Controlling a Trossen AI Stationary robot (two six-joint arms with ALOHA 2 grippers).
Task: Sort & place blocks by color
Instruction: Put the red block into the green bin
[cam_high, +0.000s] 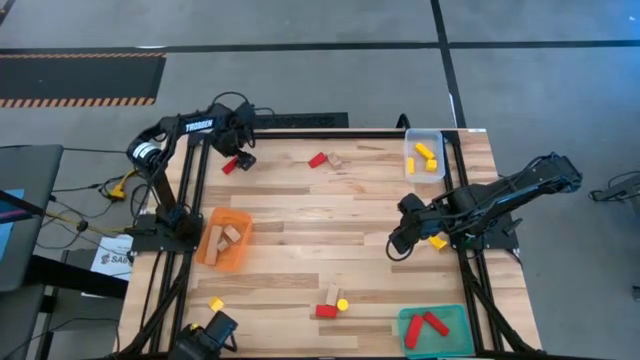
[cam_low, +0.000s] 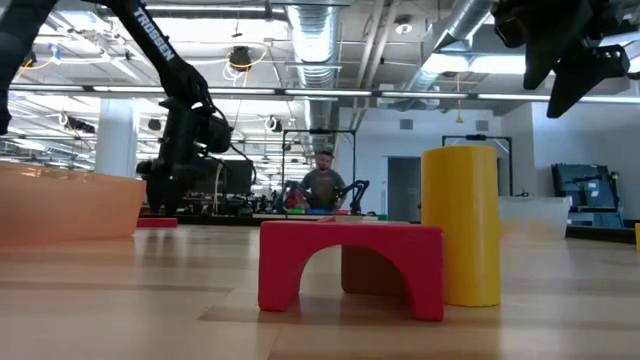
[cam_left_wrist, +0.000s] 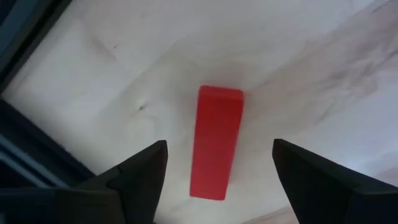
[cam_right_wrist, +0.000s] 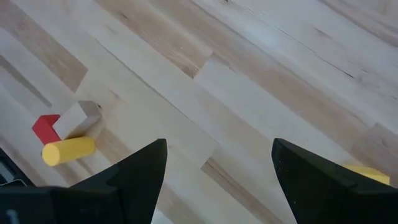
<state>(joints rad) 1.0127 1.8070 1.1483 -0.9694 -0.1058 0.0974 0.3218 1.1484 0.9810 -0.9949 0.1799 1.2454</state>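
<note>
Red bar (cam_left_wrist: 216, 143) at table's 11 o'clock corner, directly beneath left gripper (cam_left_wrist: 217, 186); fingers spread wide, straddling its long axis. Right gripper (cam_high: 400, 240) open, idle at 3 o'clock.

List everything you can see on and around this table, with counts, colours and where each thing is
Red bar: one, far left edge, under the left gripper.
Far-middle blocks: two, red and wood, touching.
Near-middle blocks: three, red arch, wood, yellow cylinder, clustered.
Yellow cube: one, near left.
Yellow block: one, right edge, beside the right gripper.
Orange tray: one, left, holding wood blocks.
Clear tray: one, far right, holding yellow blocks.
Green tray: one, near right, holding two red blocks.
Person: one, in the room beyond.
Left gripper: open, straddling the red bar.
Right gripper: open, above bare table.
</note>
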